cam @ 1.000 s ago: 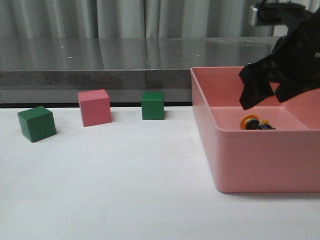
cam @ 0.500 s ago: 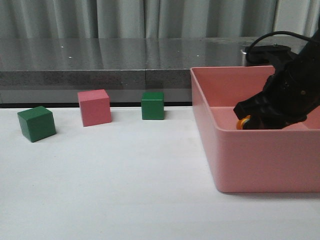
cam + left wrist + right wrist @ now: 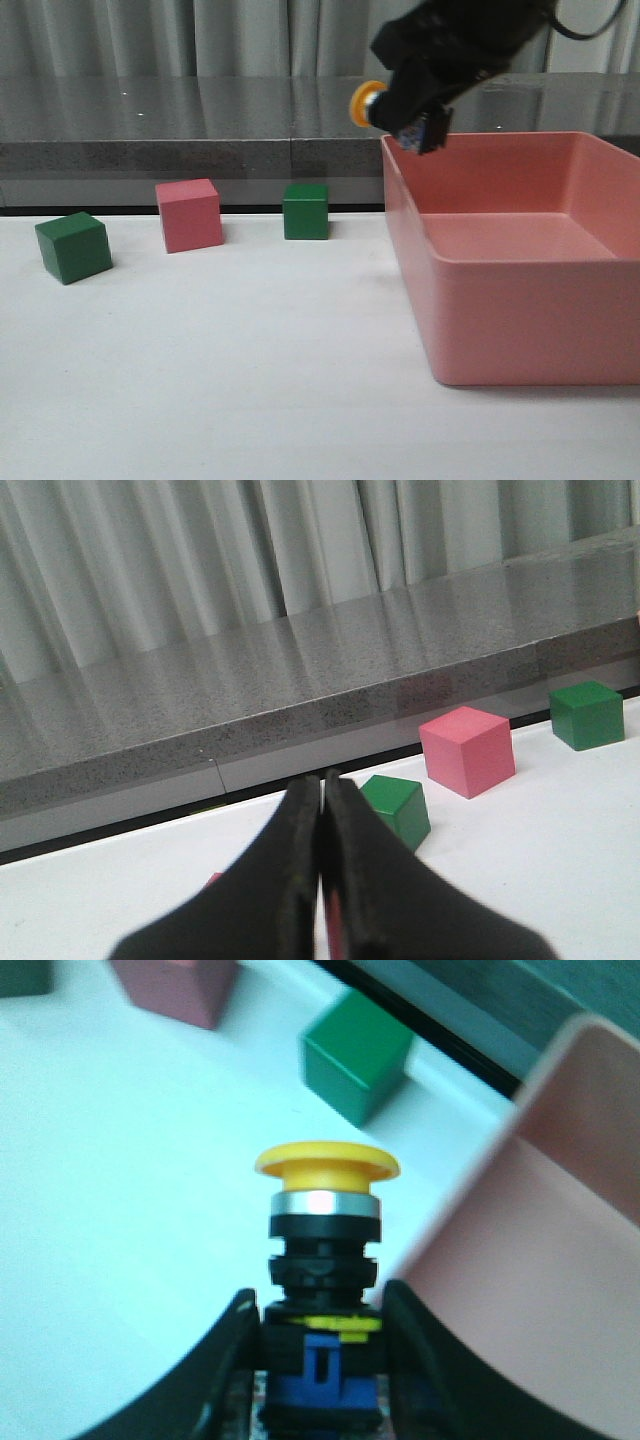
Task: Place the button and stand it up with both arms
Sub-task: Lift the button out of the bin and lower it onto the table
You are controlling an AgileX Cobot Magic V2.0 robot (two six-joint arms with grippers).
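The button (image 3: pixel 323 1290) is held in the air above the far-left corner of the pink bin (image 3: pixel 520 300), pinched at its blue block base by the right gripper (image 3: pixel 320 1380), yellow cap pointing out sideways. A light, rigid part is suggested; the squared base is judged the surest hold, the rounded cap and silver ring likely slick. The left gripper (image 3: pixel 322 880) is seen pressed together on nothing, above the white table (image 3: pixel 250 380) near a green cube (image 3: pixel 397 810).
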